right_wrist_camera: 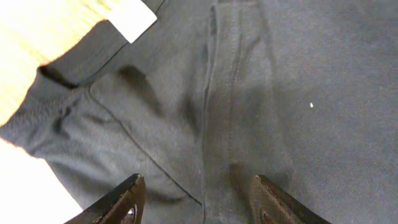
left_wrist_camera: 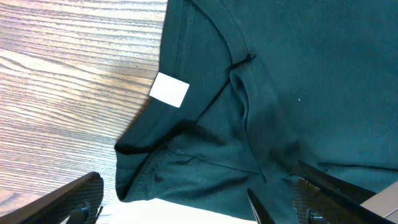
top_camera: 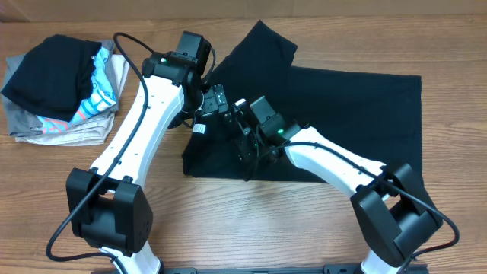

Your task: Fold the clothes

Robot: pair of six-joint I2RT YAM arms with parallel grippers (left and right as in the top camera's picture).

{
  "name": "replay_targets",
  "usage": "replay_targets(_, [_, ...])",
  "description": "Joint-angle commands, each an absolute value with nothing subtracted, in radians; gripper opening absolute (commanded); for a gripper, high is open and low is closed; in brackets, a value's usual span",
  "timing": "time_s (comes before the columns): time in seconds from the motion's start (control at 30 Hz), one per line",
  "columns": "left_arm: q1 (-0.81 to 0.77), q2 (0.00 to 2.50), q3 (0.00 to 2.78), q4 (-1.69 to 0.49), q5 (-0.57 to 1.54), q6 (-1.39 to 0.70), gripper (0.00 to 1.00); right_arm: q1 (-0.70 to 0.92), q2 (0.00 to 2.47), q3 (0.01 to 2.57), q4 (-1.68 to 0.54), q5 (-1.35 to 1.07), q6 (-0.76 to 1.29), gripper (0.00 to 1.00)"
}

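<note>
No legible text; white label (left_wrist_camera: 169, 90) on T-shirt (left_wrist_camera: 298, 81) blank

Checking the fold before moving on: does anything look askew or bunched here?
Yes. The soft black T-shirt is not flat: its collar by the small white label is puckered into folds, and one sleeve juts out askew at the top.

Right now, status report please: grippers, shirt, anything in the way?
Left gripper open over collar. Right gripper open, empty, above shirt. Shirt spread on table. Clothes pile off left, clear of it.
</note>
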State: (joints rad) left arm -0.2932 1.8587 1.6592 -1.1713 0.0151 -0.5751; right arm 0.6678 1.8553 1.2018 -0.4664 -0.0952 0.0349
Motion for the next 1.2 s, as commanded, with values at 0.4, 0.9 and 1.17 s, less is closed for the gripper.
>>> replay_targets(0.4, [-0.289, 1.864, 1.66, -1.171, 0.019, -0.576, 1.0, 0.675, 1.858, 1.158, -0.434, 0.048, 0.244, 0.59])
replay_targets(0.9, [-0.289, 1.864, 1.66, -1.171, 0.019, -0.576, 1.0, 0.675, 1.858, 1.017, -0.262, 0.016, 0.202, 0.6])
replay_targets(1.17, [-0.289, 1.864, 1.66, -1.171, 0.019, -0.576, 1.0, 0.675, 1.858, 1.017, -0.26, -0.002, 0.156, 0.59])
